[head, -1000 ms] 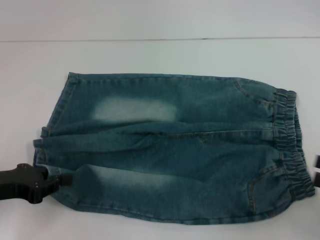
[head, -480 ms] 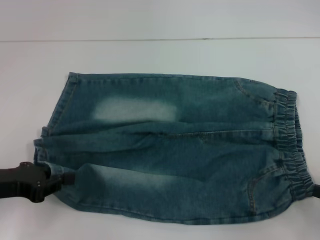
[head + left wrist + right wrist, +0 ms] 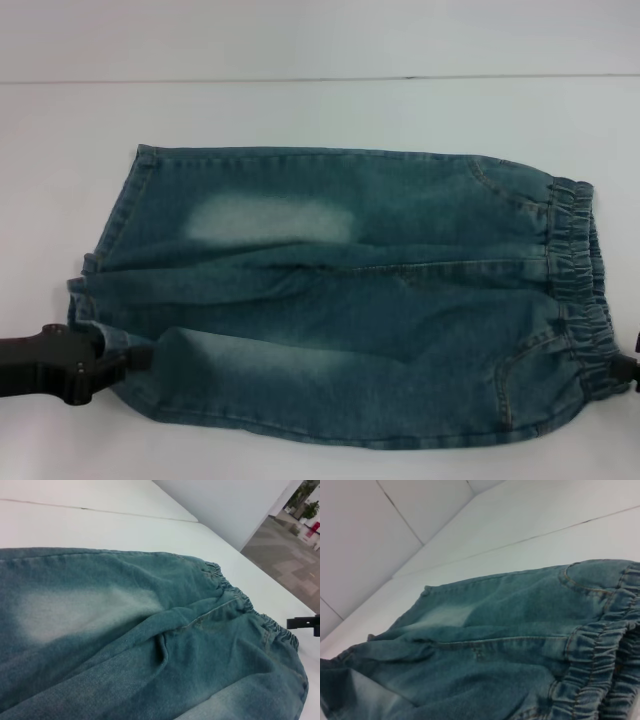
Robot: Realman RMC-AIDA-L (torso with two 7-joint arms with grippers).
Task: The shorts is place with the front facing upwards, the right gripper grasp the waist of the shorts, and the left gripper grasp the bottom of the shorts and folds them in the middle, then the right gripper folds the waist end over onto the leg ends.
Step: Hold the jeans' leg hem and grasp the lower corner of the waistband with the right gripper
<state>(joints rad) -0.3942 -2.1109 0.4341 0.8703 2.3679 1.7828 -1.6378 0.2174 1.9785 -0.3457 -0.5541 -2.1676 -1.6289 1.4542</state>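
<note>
Blue denim shorts [image 3: 350,300] lie flat with the front up. The elastic waist [image 3: 575,290] is at the right and the leg ends [image 3: 100,290] at the left. My left gripper [image 3: 130,358] sits at the near-left corner, touching the hem of the near leg. Only a dark tip of my right gripper [image 3: 628,372] shows at the right edge, against the near corner of the waist. The left wrist view looks along the shorts [image 3: 125,645] to the right gripper [image 3: 304,622] beyond the waistband. The right wrist view shows the gathered waistband [image 3: 600,665] close up.
The white table [image 3: 320,115] runs on behind the shorts to a seam line at the back, with more white table beyond. A strip of bare table lies in front of the shorts.
The right gripper's dark tip has dropped along the right edge to the near corner of the waist. The left gripper has edged slightly inward at the leg hem. The shorts have not moved.
</note>
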